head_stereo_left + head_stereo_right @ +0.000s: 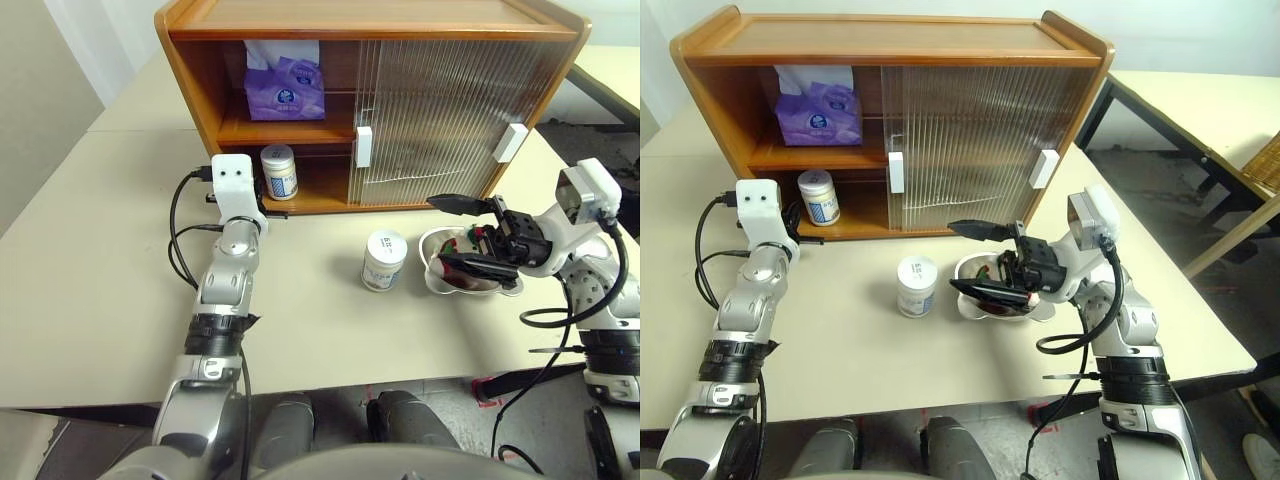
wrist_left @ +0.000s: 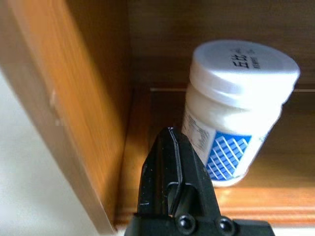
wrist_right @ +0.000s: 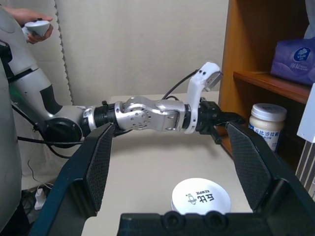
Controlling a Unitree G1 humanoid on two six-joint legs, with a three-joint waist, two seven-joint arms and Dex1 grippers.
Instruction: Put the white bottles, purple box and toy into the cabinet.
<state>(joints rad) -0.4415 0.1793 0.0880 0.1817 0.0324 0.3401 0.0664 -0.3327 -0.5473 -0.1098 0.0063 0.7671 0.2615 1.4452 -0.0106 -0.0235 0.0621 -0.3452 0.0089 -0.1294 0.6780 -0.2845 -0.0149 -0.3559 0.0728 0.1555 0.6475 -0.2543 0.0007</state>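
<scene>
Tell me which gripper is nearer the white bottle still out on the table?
Right. The right gripper, open, hovers beside the white bowl, just right of the table bottle. The left gripper, shut, sits at the cabinet's lower shelf by the other bottle.

Our two arms reach forward, the left hand closed and the right hand wide open.

Our left arm stretches nearly straight ahead, and our left hand (image 2: 170,162) points level and forward with its two black fingers pressed together around nothing. Our right arm bends at the elbow, its wrist turned so that our right hand (image 1: 462,232) points across toward our left, tilted slightly upward, its two black fingers spread far apart and empty.
</scene>
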